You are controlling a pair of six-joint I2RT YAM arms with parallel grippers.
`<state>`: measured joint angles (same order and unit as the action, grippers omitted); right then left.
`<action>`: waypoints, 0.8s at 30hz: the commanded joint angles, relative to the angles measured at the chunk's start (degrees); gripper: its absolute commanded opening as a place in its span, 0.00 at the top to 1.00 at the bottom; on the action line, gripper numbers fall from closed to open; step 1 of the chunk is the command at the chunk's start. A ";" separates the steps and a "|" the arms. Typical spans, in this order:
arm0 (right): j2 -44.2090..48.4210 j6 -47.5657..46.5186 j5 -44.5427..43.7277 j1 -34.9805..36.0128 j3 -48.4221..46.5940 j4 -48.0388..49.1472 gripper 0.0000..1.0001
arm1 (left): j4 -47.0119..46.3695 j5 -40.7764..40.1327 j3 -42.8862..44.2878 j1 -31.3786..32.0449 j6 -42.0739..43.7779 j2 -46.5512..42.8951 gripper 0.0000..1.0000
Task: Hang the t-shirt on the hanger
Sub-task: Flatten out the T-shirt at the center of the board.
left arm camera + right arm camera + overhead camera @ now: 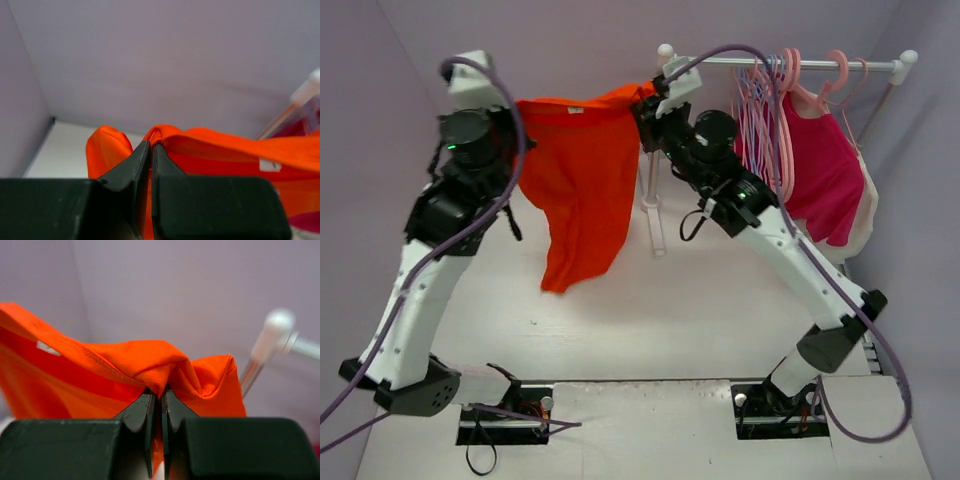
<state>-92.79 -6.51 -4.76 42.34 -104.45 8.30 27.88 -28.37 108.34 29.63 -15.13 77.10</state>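
Observation:
The orange t-shirt point(582, 190) hangs in the air, stretched between my two grippers by its shoulders, its body drooping toward the table. My left gripper point(517, 118) is shut on the shirt's left shoulder point(160, 134). My right gripper point(648, 108) is shut on the right shoulder point(165, 371). A small white label point(270, 165) shows inside the neck, also in the right wrist view point(48, 348). Pale pink hangers point(790, 80) hang on the white rail point(840, 64) at the back right, right of my right gripper.
A magenta-pink shirt point(820, 175) hangs on the rail over a pale garment. Lavender hangers point(756, 110) hang beside the pink ones. The rail's white upright post point(653, 215) stands just behind the orange shirt. Lilac walls close in on the left, back and right.

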 commanded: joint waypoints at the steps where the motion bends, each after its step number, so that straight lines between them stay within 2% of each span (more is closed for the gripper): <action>1: 4.62 -3.85 1.59 4.58 -4.09 2.42 1.00 | -2.74 1.65 8.36 0.43 9.13 -3.54 1.00; 4: 6.31 -5.00 1.06 5.74 -2.84 2.34 1.00 | -2.82 2.73 8.08 0.43 10.02 -5.31 1.00; 6: 7.53 -4.57 1.15 6.17 0.37 2.34 0.99 | -2.83 4.90 4.09 0.43 8.98 -6.70 1.00; 11: 11.10 2.39 1.35 7.18 12.35 2.40 1.00 | -3.12 9.06 -12.93 0.52 -1.33 -13.76 1.00; 14: 13.45 6.59 0.70 8.48 23.11 2.43 1.00 | -3.19 11.05 -25.27 1.25 -9.52 -17.89 1.00; 15: 13.88 7.44 0.51 8.73 25.54 2.51 1.00 | -3.27 10.94 -28.85 1.59 -13.14 -19.05 1.00; 20: 13.04 12.51 -2.97 8.81 39.25 2.94 1.00 | -5.77 6.89 -51.69 2.89 -20.14 -22.26 1.00; 24: 8.58 13.45 -3.98 8.43 44.10 4.89 1.00 | -10.51 4.96 -59.72 2.83 -22.41 -20.50 1.00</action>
<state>-82.84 3.95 -5.57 51.04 -61.57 6.23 25.33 -20.29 50.13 32.56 -31.76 57.46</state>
